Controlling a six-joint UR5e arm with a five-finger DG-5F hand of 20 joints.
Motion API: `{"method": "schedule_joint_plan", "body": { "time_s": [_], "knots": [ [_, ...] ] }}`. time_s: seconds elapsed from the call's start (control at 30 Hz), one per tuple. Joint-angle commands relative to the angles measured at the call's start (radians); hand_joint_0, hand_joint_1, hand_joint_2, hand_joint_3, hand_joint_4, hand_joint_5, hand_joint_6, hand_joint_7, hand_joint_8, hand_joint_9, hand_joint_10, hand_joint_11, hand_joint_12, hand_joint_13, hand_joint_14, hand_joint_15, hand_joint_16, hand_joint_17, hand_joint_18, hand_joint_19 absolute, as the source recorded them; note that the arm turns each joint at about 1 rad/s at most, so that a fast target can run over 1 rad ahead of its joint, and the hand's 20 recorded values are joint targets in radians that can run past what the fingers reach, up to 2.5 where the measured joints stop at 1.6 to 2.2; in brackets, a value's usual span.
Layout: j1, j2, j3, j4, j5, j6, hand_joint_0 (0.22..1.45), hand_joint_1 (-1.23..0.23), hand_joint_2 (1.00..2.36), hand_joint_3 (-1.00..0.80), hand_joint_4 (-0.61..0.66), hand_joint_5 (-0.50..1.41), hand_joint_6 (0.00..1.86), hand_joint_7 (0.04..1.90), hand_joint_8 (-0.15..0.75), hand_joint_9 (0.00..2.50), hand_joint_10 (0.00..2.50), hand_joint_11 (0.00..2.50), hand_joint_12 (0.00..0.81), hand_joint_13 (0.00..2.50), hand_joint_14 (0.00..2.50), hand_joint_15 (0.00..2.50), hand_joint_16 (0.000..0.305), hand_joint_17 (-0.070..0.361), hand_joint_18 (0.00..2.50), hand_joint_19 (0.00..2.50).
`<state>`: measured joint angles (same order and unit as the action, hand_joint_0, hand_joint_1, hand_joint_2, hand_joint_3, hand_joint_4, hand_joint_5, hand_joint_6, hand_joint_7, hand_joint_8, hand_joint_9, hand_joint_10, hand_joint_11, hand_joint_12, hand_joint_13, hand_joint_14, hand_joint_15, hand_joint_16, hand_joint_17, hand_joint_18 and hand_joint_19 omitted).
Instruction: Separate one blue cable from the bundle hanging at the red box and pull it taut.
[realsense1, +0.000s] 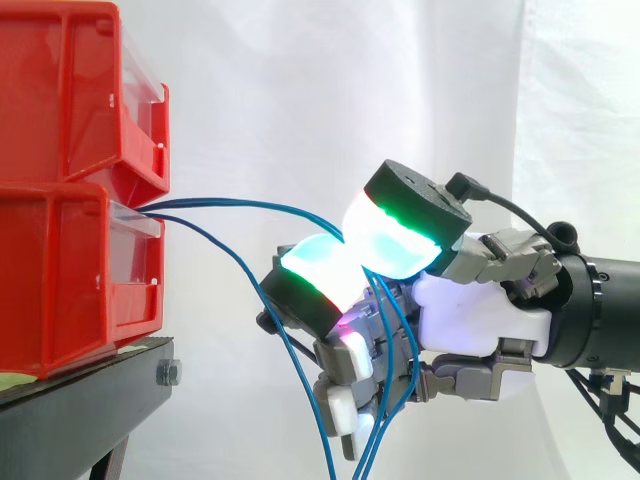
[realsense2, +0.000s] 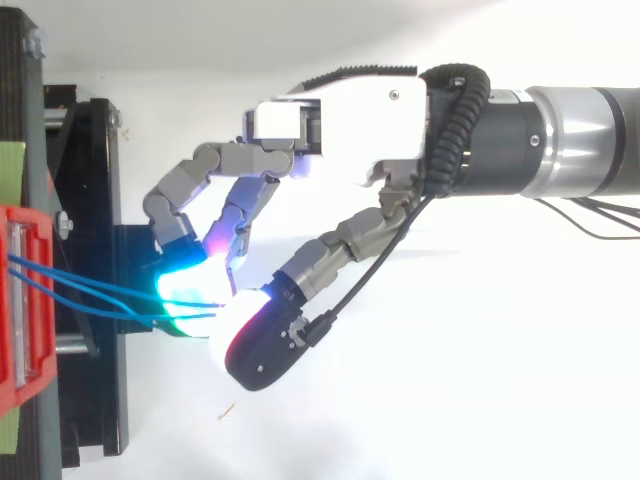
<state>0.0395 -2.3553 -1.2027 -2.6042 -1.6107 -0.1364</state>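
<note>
Thin blue cables leave the front of the lower red bin (realsense1: 70, 270) and run right to my hand (realsense1: 470, 310). The upper blue cable (realsense1: 250, 203) arcs across to where two glowing fingertips (realsense1: 395, 245) meet, and they pinch it there. A lower blue cable (realsense1: 225, 250) slopes down past the cyan pad (realsense1: 320, 265) and out of the bottom of the side view. More blue strands hang down through the curled fingers. From above, the cables (realsense2: 90, 290) span the gap from the red bin (realsense2: 25, 300) to the hand (realsense2: 340, 110).
A second red bin (realsense1: 70, 90) is stacked on the lower one. Both rest on a black stand (realsense1: 90, 390) at the left. A white curtain hangs behind, and the arm comes in from the right.
</note>
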Motion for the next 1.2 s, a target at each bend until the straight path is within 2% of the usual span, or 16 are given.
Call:
{"method": "schedule_joint_plan", "body": {
  "time_s": [0.0, 0.17, 0.3, 0.43, 0.6, 0.7, 0.77, 1.03, 1.17],
  "knots": [
    [0.000, 0.001, -0.001, -0.001, 0.000, 0.000, 0.89, -0.89, 1.02, -0.23, 0.07, -0.21, 0.92, 1.21, 0.321, 0.86, 0.01, 0.79, 0.382, 0.88, 0.02, 0.56, 0.046, 0.103, 0.78, 0.62],
    [0.000, -0.001, -0.001, -0.001, 0.000, 0.000, 0.91, -0.88, 1.02, -0.21, 0.10, -0.21, 0.91, 1.19, 0.308, 0.81, 0.02, 0.79, 0.381, 0.85, 0.02, 0.56, 0.046, 0.104, 0.74, 0.64],
    [0.002, 0.001, -0.001, -0.001, 0.000, 0.000, 0.88, -0.88, 1.01, -0.43, 0.15, -0.21, 0.89, 1.08, 0.301, 0.78, 0.01, 0.78, 0.379, 0.85, 0.02, 0.54, 0.046, 0.103, 0.81, 0.55],
    [0.002, 0.001, -0.001, 0.001, 0.000, 0.000, 0.86, -0.88, 1.00, -0.50, 0.19, -0.21, 0.87, 1.05, 0.316, 0.82, 0.02, 0.80, 0.376, 0.86, 0.02, 0.53, 0.046, 0.103, 0.83, 0.52],
    [0.003, 0.001, -0.001, -0.001, 0.000, 0.000, 0.81, -0.89, 1.00, -0.50, 0.21, -0.20, 0.87, 1.12, 0.323, 0.84, 0.02, 0.79, 0.380, 0.89, 0.02, 0.52, 0.046, 0.103, 0.88, 0.49],
    [0.003, -0.001, -0.001, -0.002, 0.002, -0.002, 0.67, -0.84, 1.00, -0.50, 0.20, -0.19, 0.87, 1.10, 0.341, 0.86, 0.02, 0.79, 0.392, 0.90, 0.02, 0.52, 0.047, 0.105, 0.90, 0.50],
    [0.003, 0.001, -0.001, -0.002, 0.002, -0.002, 0.64, -0.80, 1.00, -0.50, 0.21, -0.19, 0.86, 1.09, 0.346, 0.86, 0.02, 0.78, 0.393, 0.90, 0.02, 0.52, 0.047, 0.107, 0.90, 0.51],
    [0.005, -0.001, -0.001, 0.001, 0.008, -0.002, 0.67, -0.77, 1.00, -0.50, 0.20, -0.17, 0.82, 1.10, 0.345, 0.87, 0.02, 0.77, 0.392, 0.90, 0.02, 0.52, 0.047, 0.105, 0.90, 0.52],
    [0.006, 0.001, -0.003, 0.001, 0.008, -0.002, 0.69, -0.76, 1.00, -0.50, 0.15, -0.17, 0.81, 1.12, 0.344, 0.86, 0.02, 0.76, 0.393, 0.91, 0.02, 0.53, 0.047, 0.106, 0.91, 0.51]
  ]
}}
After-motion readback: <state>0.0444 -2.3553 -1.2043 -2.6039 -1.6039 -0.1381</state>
